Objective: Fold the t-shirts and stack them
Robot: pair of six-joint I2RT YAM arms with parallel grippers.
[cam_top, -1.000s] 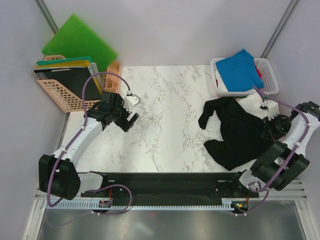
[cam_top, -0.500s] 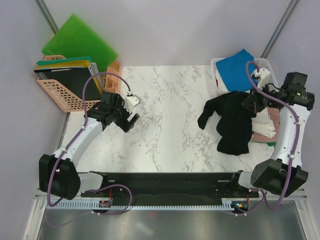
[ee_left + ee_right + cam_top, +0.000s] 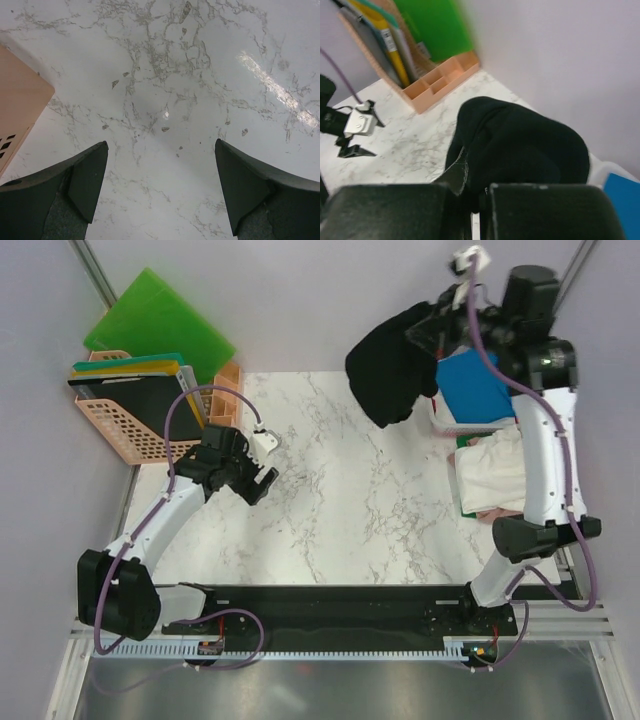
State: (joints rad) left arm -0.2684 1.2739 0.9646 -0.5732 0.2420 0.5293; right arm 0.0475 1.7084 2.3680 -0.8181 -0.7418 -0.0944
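My right gripper (image 3: 425, 332) is raised high at the back right, shut on the black t-shirt (image 3: 390, 368), which hangs bunched in the air above the table's far edge. In the right wrist view its jaws (image 3: 480, 200) pinch a fold of that black t-shirt (image 3: 520, 145). A bright blue t-shirt (image 3: 482, 385) lies in the white basket (image 3: 596, 172). A white t-shirt (image 3: 495, 468) lies crumpled on pink and green cloth at the table's right edge. My left gripper (image 3: 262, 478) hovers open over bare marble (image 3: 160, 170), holding nothing.
A peach organiser basket (image 3: 120, 425) holding folders stands at the back left, its corner (image 3: 15, 110) close to my left gripper. Green plastic boards (image 3: 160, 320) lean against the wall behind it. The marble table top (image 3: 340, 480) spreads between the arms.
My right arm has swung up and back, lifting the black t-shirt off the table's right side into the air. That uncovered the white, pink and green cloth. The left arm has stayed still.
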